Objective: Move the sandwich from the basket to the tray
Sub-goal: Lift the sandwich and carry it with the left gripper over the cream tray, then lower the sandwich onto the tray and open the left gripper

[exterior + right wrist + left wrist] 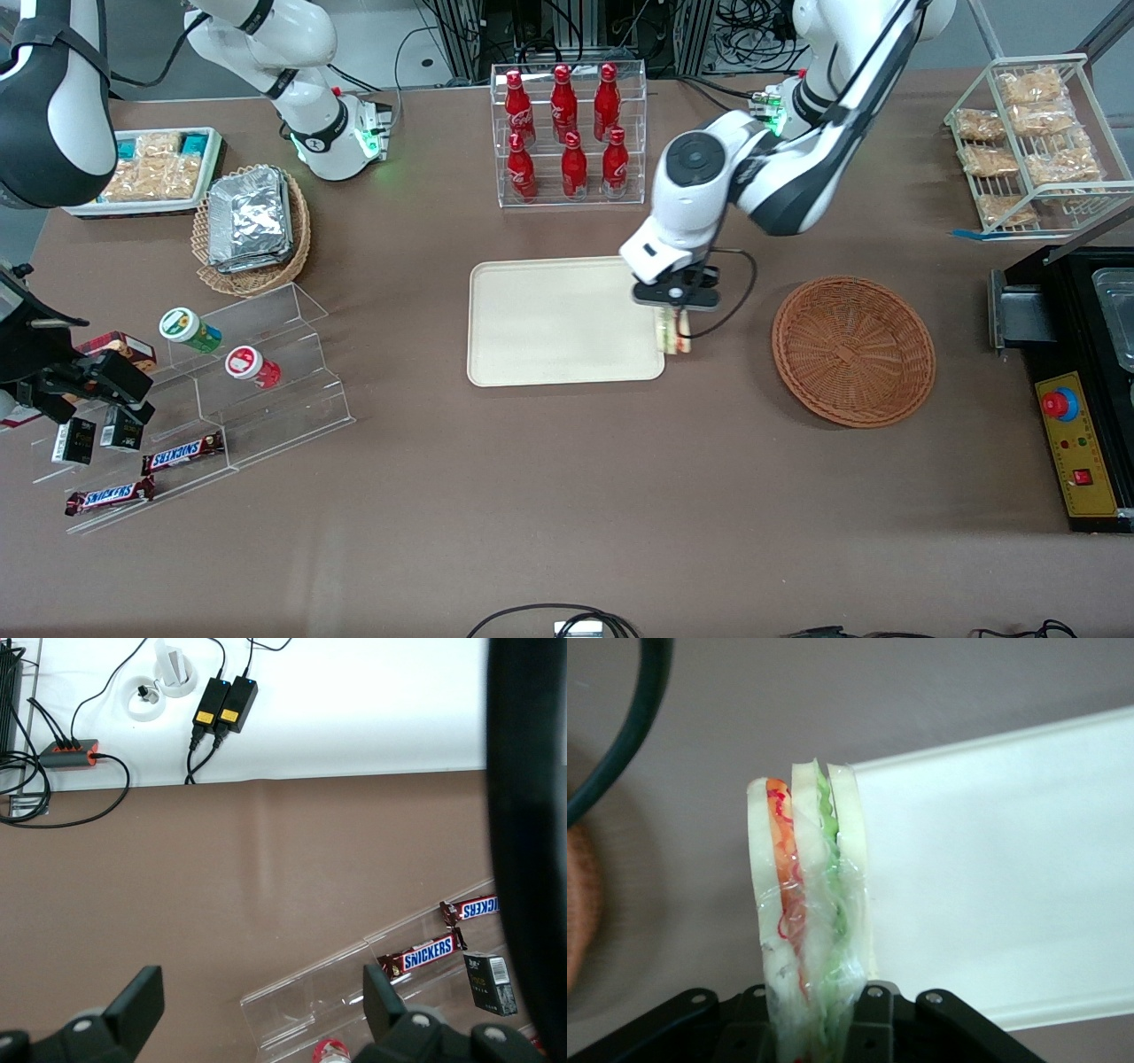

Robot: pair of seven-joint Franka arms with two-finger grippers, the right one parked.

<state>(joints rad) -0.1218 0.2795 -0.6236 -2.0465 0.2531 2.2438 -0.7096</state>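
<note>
With the pincer closed on the sandwich above the tray rim at its 3 o'clock edge, basket empty, the transfer step is under way; next move likely requires travel inward, descent, then release.

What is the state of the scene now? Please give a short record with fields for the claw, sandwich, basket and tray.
claw: left arm's claw, shut on the sandwich, above the tray's edge on the basket's side
sandwich: held off the table, edge with filling showing
basket: holds nothing, on the table beside the tray
tray: bare, nothing lies on it yet
</note>
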